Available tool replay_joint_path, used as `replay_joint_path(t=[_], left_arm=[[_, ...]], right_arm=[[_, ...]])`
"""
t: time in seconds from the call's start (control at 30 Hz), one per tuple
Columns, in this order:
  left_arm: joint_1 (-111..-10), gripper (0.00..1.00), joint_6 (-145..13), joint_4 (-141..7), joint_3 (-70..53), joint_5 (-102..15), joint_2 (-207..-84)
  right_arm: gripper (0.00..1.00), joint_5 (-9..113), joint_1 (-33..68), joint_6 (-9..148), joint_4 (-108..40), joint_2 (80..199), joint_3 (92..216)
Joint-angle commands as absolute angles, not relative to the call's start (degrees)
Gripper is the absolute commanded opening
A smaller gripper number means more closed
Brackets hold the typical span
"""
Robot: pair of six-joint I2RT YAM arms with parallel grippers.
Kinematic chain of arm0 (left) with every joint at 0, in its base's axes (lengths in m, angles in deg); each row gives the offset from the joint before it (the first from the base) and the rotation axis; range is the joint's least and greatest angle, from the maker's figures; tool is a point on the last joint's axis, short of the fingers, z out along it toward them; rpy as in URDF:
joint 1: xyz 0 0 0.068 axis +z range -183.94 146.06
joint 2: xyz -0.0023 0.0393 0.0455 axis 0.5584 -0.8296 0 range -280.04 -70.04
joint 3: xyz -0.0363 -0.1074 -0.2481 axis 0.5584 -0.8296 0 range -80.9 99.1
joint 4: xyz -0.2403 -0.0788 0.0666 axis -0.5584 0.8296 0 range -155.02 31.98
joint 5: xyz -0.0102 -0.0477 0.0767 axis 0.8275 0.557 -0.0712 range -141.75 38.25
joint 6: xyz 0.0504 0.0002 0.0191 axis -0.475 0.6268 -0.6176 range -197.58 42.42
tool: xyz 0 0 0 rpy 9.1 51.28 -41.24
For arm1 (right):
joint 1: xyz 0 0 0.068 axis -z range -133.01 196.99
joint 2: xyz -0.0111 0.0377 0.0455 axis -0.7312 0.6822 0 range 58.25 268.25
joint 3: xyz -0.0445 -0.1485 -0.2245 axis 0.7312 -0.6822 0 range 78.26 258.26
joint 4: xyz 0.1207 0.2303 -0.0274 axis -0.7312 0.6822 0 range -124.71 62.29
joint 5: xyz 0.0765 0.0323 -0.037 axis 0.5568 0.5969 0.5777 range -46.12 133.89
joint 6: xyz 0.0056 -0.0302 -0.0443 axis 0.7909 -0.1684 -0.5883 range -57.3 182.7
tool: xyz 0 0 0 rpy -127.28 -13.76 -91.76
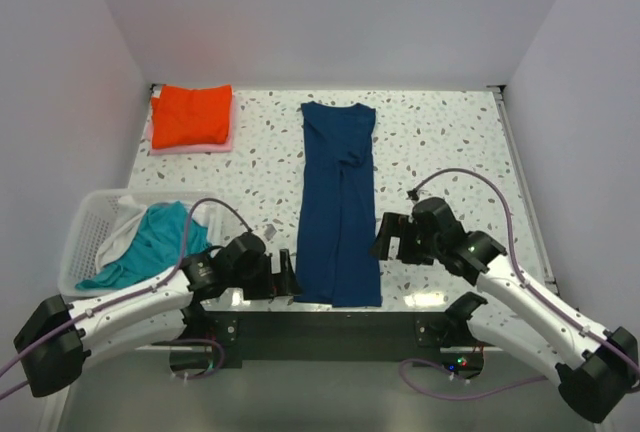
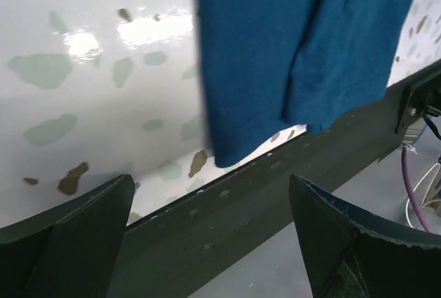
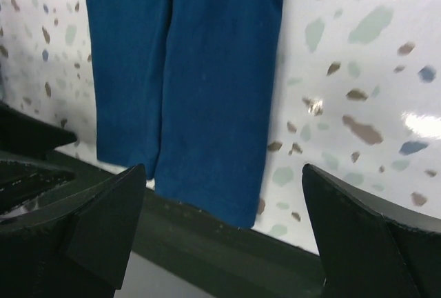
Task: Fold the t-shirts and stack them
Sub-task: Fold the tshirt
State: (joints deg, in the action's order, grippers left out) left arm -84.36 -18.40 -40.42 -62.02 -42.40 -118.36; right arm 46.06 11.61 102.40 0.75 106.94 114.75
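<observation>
Looking from above, Ana asks: where does the navy t-shirt (image 1: 340, 207) lie?

Ben: Flat on the speckled table (image 1: 450, 142), down its middle, folded lengthwise into a long narrow strip. The collar end points to the far wall. The hem reaches the table's near edge, where a dark rail (image 2: 227, 222) runs.

Ana: And the arms?

Ben: One at each side of the hem. The left fingers (image 2: 76, 236) sit just beside the strip's bottom left corner. The right fingers (image 3: 89, 222) are near its right edge, a little further up the table. Both pairs are spread wide and hold nothing.

Ana: What do the wrist cameras give?

Ben: Each looks past its own parted fingers at the hem. Two layers of navy cloth show there, one edge lying over the other.

Ana: The other shirts?

Ben: An orange-red tee (image 1: 192, 115) sits folded in the far left corner, on top of a pink tee (image 1: 195, 148) whose edge peeks out beneath it. A teal tee (image 1: 150, 247) lies crumpled in the white basket (image 1: 95, 202) at the near left, beside a white cloth (image 1: 125, 224), apart from the navy strip.
</observation>
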Motion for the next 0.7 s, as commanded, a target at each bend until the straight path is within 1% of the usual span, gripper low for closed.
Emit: replay_joint_path(t=[0.0, 0.13, 0.23, 0.27, 0.33, 0.4, 0.43, 0.53, 0.67], left_arm=[[-88.1, 0.97, -13.5, -47.3, -64.1, -39.4, -119.7], [-91.3, 0.86, -12.0, -50.8, -62.8, -41.1, -124.5], [-93.1, 0.74, -11.7, -50.9, -61.2, -42.7, -127.8], [-93.9, 0.69, -11.5, -49.9, -60.4, -43.8, -128.5], [-94.6, 0.63, -11.0, -48.7, -59.7, -45.6, -130.1], [-94.9, 0.56, -10.3, -48.1, -59.5, -47.3, -130.9], [-94.9, 0.5, -10.1, -48.4, -59.5, -47.5, -131.5], [-95.0, 0.42, -9.2, -48.1, -59.4, -50.0, -132.6], [-95.0, 0.34, -8.6, -47.9, -58.7, -51.6, -134.0]], right_arm=[[0.99, 53.4, 9.6, 109.4, 1.2, 102.8, 110.6], [0.99, 53.0, 7.0, 111.3, 2.5, 102.4, 109.0], [0.99, 52.5, 4.9, 112.8, 2.6, 103.2, 108.5], [0.99, 52.1, 3.7, 113.2, 2.5, 103.3, 108.3], [0.99, 51.4, 2.3, 114.5, 1.9, 103.6, 108.0], [0.98, 50.9, 0.1, 115.8, 1.2, 104.0, 107.2], [0.98, 50.1, -1.3, 116.2, 0.9, 104.6, 106.8], [0.95, 49.2, -4.2, 118.0, 0.2, 106.0, 104.5], [0.92, 47.9, -7.1, 119.6, -1.1, 108.2, 103.7]])
